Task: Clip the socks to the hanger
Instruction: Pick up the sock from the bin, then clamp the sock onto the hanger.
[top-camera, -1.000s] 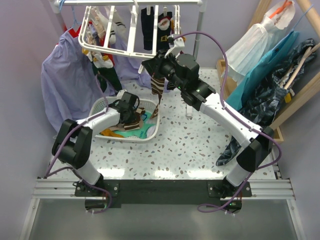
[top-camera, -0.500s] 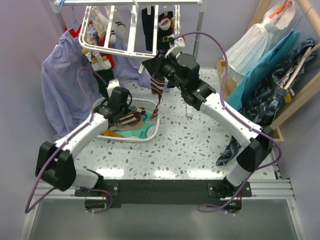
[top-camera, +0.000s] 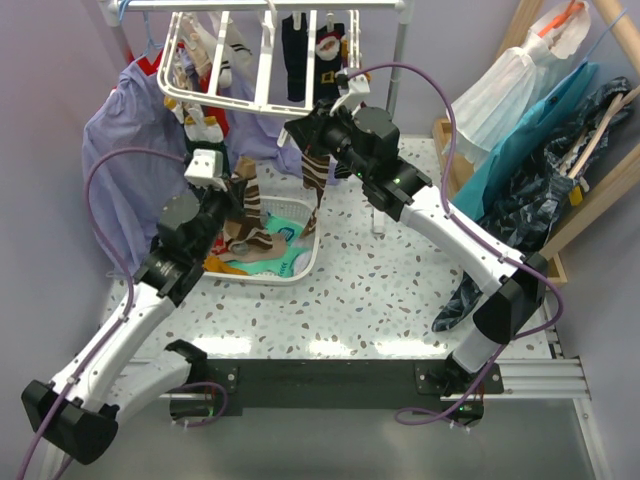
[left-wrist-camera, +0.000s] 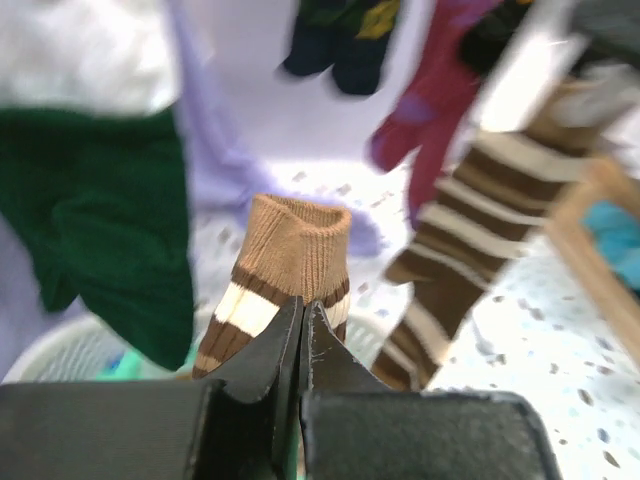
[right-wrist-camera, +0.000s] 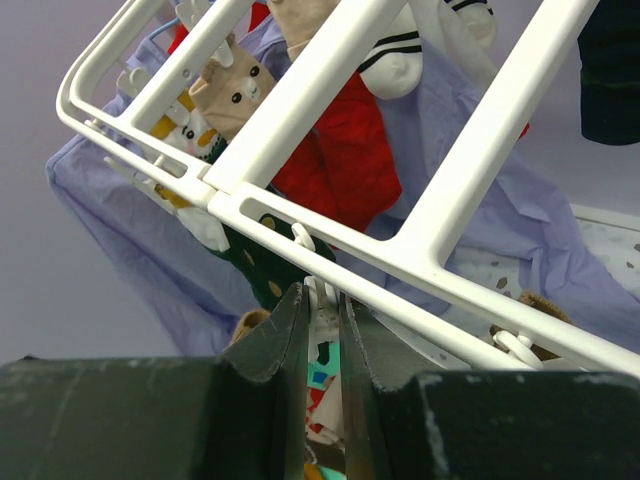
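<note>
Plain lilac walls (top-camera: 60, 80) close the scene at 9 and 12 o'clock. A white speckled terrazzo desk (top-camera: 370, 300) fills the middle. At 3 o'clock stands a pale wooden rack (top-camera: 590, 205) draped with white, teal and dark patterned garments (top-camera: 510, 160). A smooth grey surface (top-camera: 320, 445) lies at 6 o'clock. The light is soft and even.

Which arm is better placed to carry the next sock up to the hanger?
Left: the left gripper is shut on a brown-cream striped sock above the basket, while the right gripper is up at the hanger, closed around a clip.
</note>
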